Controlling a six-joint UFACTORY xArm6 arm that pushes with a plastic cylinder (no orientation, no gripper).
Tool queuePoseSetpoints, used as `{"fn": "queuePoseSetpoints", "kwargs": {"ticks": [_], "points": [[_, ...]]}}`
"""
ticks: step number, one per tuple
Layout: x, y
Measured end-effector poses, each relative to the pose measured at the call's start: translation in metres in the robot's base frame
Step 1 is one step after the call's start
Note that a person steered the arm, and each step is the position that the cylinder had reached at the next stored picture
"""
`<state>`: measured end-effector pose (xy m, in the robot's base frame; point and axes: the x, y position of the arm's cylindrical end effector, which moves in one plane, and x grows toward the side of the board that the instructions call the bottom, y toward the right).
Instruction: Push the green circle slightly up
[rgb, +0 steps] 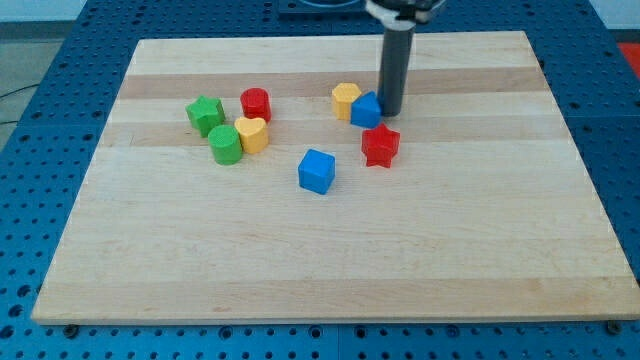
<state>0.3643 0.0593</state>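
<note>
The green circle (226, 144) stands at the view's left of the board, touching a yellow heart-shaped block (253, 133) on its right. A green star (204, 113) lies just up-left of it and a red cylinder (255, 103) up-right. My tip (389, 110) rests far to the right of the green circle, against the right side of a blue block (366, 109).
A yellow block (346, 100) sits left of the blue block near my tip. A red star (380, 145) lies below my tip. A blue cube (316, 170) lies near the board's middle. The wooden board (330, 260) lies on a blue perforated table.
</note>
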Motion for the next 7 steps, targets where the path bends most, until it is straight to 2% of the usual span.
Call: {"fn": "queuePoseSetpoints", "kwargs": {"ticks": [1, 2, 3, 4, 5, 7], "points": [[0.014, -0.008], [0.014, 0.056], [0.054, 0.062], [0.083, 0.013], [0.079, -0.012], [0.063, 0.044]]}}
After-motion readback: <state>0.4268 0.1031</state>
